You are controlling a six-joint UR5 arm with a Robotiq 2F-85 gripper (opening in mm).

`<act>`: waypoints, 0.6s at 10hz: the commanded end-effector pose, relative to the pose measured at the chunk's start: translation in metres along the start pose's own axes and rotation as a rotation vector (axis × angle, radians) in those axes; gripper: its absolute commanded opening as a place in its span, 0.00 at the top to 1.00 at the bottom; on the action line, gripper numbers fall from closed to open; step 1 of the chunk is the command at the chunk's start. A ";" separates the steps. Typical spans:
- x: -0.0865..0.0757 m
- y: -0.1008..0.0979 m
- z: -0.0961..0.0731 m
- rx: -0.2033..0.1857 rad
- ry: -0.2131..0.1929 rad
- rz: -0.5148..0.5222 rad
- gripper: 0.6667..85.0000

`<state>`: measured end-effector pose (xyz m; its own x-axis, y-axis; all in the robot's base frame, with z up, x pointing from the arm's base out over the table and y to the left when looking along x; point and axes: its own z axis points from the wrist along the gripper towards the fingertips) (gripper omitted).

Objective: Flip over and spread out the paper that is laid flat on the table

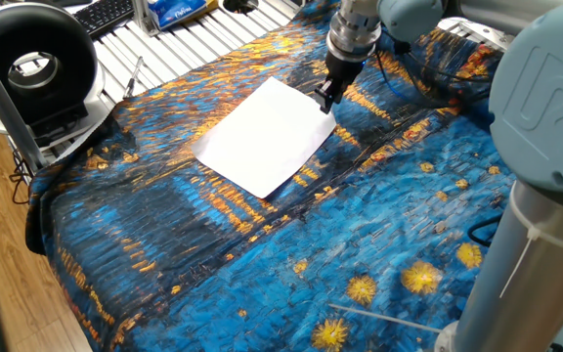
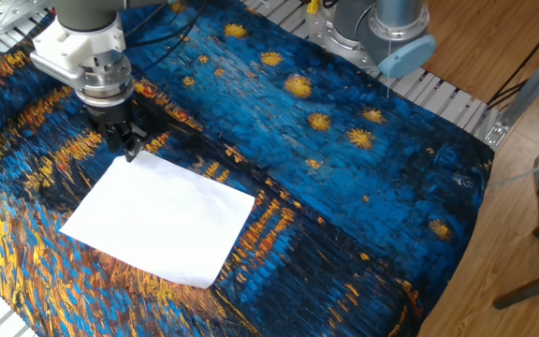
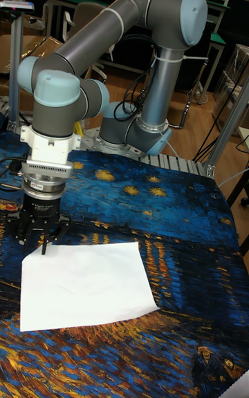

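Observation:
The white paper (image 1: 267, 137) (image 2: 162, 220) (image 3: 83, 284) lies mostly flat on the table's blue starry cloth (image 1: 389, 225) (image 2: 344, 187) (image 3: 180, 232). My gripper (image 1: 324, 99) (image 2: 130, 153) (image 3: 43, 247) points straight down at the sheet's far corner, tips just above that edge. The fingertips are about half open with nothing between them. That corner is bent. The sheet's near right corner curls up a little.
The arm's base (image 2: 382, 28) stands on the white slatted surface (image 1: 194, 44) beyond the cloth. A black round fan-like device (image 1: 32, 64) and a keyboard (image 1: 106, 15) sit at one end. The arm's grey link (image 1: 545, 147) fills the right of one fixed view.

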<state>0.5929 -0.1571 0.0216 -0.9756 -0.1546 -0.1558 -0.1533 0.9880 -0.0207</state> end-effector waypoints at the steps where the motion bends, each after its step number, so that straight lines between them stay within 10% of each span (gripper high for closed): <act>1: -0.001 0.001 0.007 -0.007 -0.015 0.014 0.54; 6: 0.008 -0.001 0.012 -0.004 -0.004 0.015 0.54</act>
<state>0.5895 -0.1574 0.0111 -0.9758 -0.1505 -0.1584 -0.1493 0.9886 -0.0194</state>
